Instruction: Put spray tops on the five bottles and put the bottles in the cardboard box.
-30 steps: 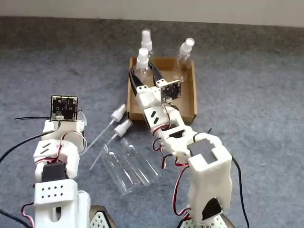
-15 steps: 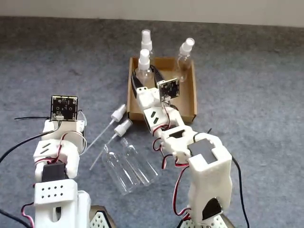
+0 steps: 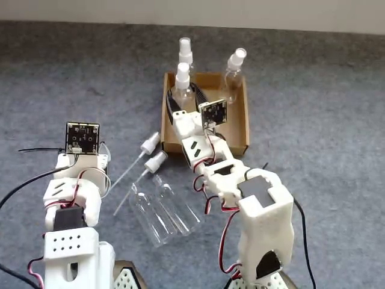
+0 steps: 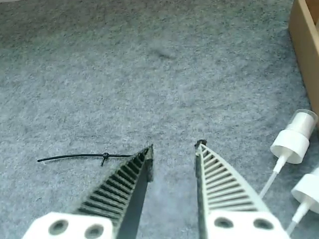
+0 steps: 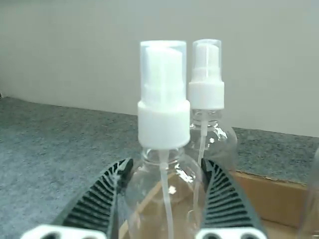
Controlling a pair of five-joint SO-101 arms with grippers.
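**Now the third bottle sits lower in the box**

Over the last second I see the right gripper (image 5: 166, 169) carry its bottle (image 3: 182, 84) a little down and toward the box's (image 3: 236, 126) near-left part. In the last half second nothing more shifts. I read that as the descent being finished, or very nearly so. The jaws stand one on each side of the bottle's body and are opening, so the gripper is letting go of it. The bottle is upright with its top on.

Two more topped bottles stand upright at the box's far edge, one at the far-left corner (image 3: 186, 51) and one at the far-right corner (image 3: 233, 69). If this one is released cleanly, I count three of five done.

The left gripper (image 4: 174, 149) hangs over bare carpet with its jaws apart and nothing between them. It has hardly stirred in that second.

The two loose tops (image 3: 150, 143) (image 3: 156, 162) lie on the carpet just off the box's near-left corner, their tubes trailing toward the arms. From the left wrist they are off to one side of the open jaws, near but not between them.

The two uncapped bottles (image 3: 162, 211) lie side by side on the carpet between the two arm bases, touching or almost so, with their necks toward the tops.
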